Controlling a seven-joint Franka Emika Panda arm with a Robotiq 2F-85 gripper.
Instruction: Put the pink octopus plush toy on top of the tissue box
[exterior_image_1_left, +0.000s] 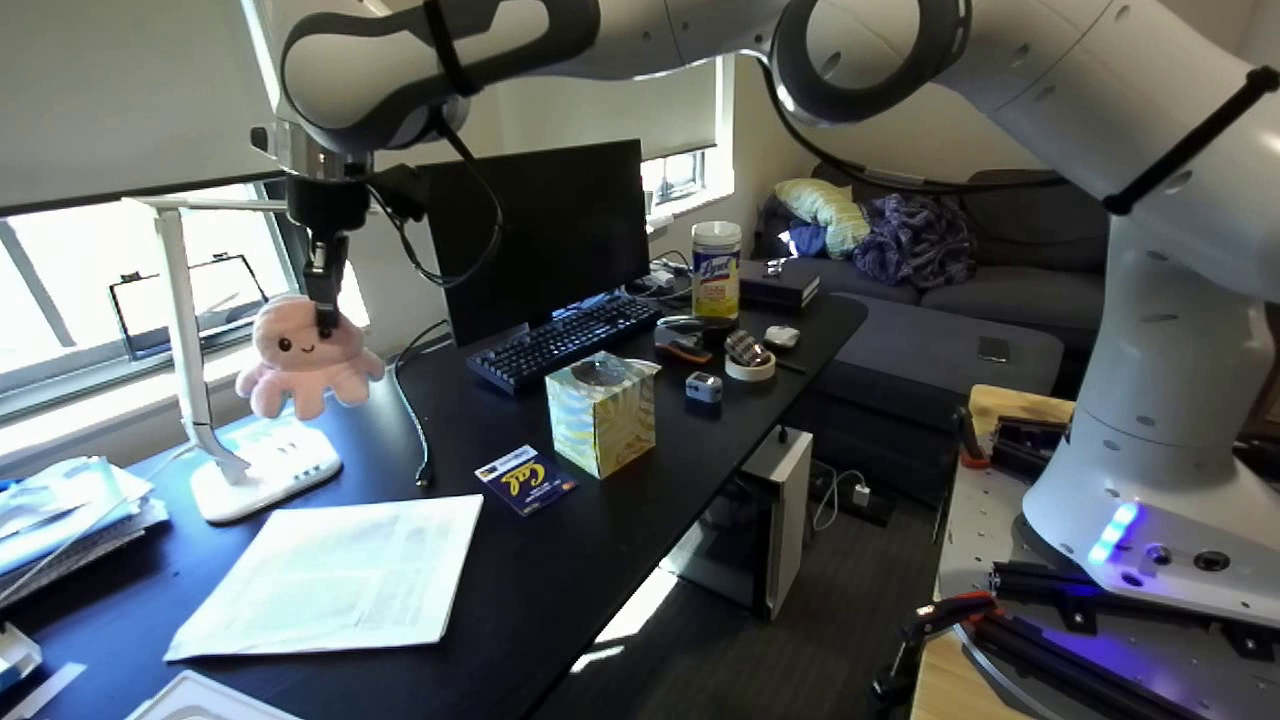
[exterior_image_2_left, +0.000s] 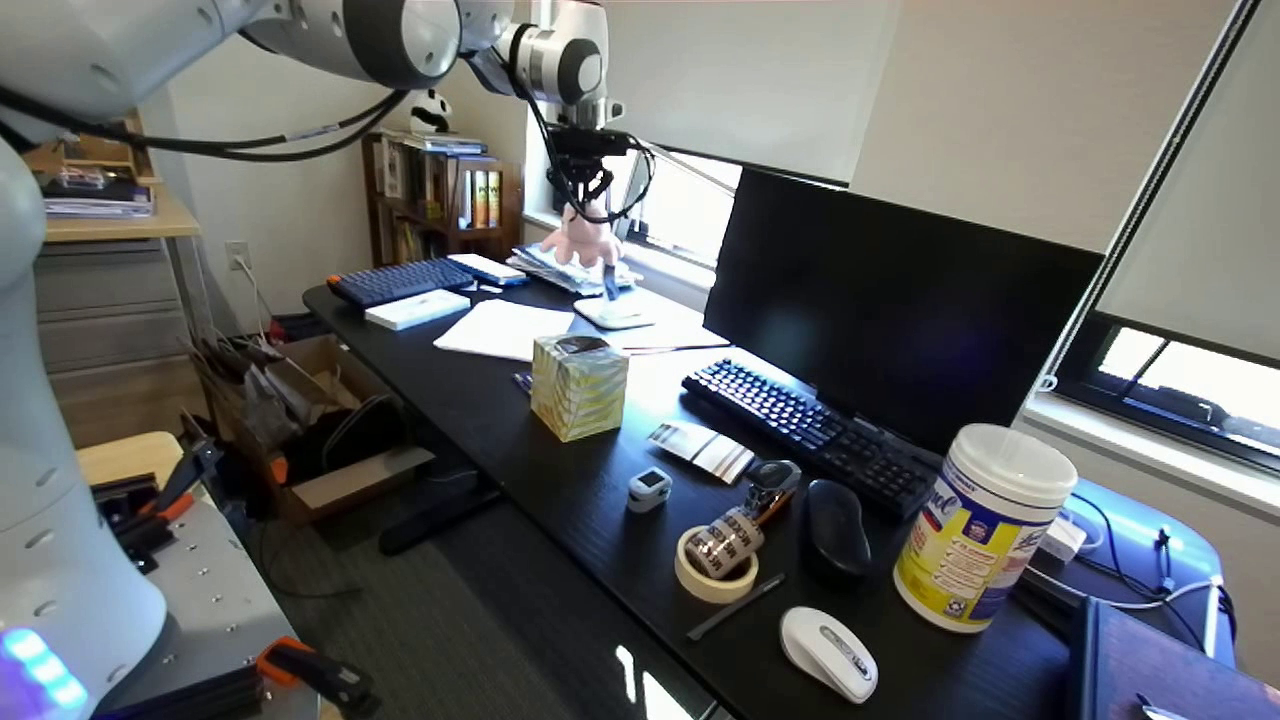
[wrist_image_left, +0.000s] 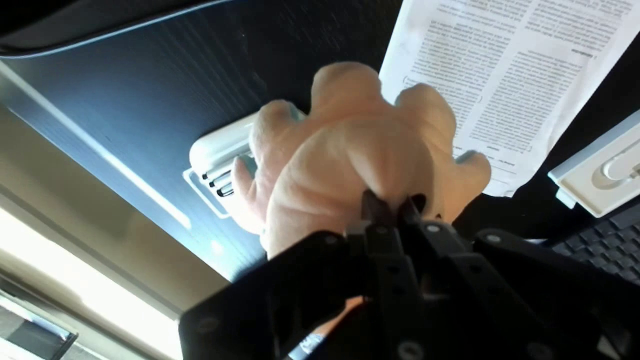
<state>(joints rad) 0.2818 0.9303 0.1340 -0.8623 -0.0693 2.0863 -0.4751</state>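
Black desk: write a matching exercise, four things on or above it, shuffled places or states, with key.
1. pink octopus plush toy
2. yellow-patterned cubic tissue box
3. cylindrical white-lidded Lysol canister
4. rectangular black monitor

A. screen dark
B. beside the flat blue card
C. pinched by the black gripper
D. beside the black computer mouse

Pairs: 1-C; 2-B; 3-D; 4-A

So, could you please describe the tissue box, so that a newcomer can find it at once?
Start at the large monitor on the black desk, then move toward the desk edge that it faces. Beside a small blue card stands the tissue box. Unlike that flat card, it is an upright cube with yellow patterned sides.
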